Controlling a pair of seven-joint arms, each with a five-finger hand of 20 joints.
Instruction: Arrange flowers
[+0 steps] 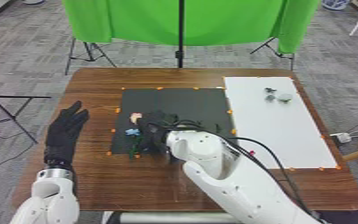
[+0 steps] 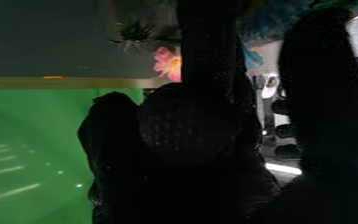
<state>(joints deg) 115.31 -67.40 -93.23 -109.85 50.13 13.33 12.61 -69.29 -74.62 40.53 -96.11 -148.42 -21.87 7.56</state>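
Although both black-gloved hands are over the brown wooden worktop (image 1: 95, 175) in the head view, we judge the right hand (image 1: 159, 121) much the nearer to the flowers. It lies over the dark grey rectangular mat (image 1: 180, 95). With twelve at the far edge, the pink, soft-petalled flower (image 1: 136, 116) sits just beside it at ten o'clock, and the light blue flower (image 1: 133, 132) at eight. A thin green stem (image 1: 135, 146) lies on the mat by the blue bloom, its long axis running roughly from twelve to six. The left hand (image 1: 67, 122) has its fingers about half spread, pointing towards twelve, with the blue flower apart from it, between three and four o'clock. From the right hand, the small pale flower head with green leaves (image 1: 285, 98) is well off at two, on the long white board (image 1: 282, 125).

Seen from the right wrist, the pink petals are close beside the black glove, with blue petals near them and a spiky green sprig (image 2: 135, 31) a little farther out. We cannot tell whether that hand is pinching anything. Our next move would probably turn on that short sideways gap to the blooms, where dragging the glove across could crush petals.
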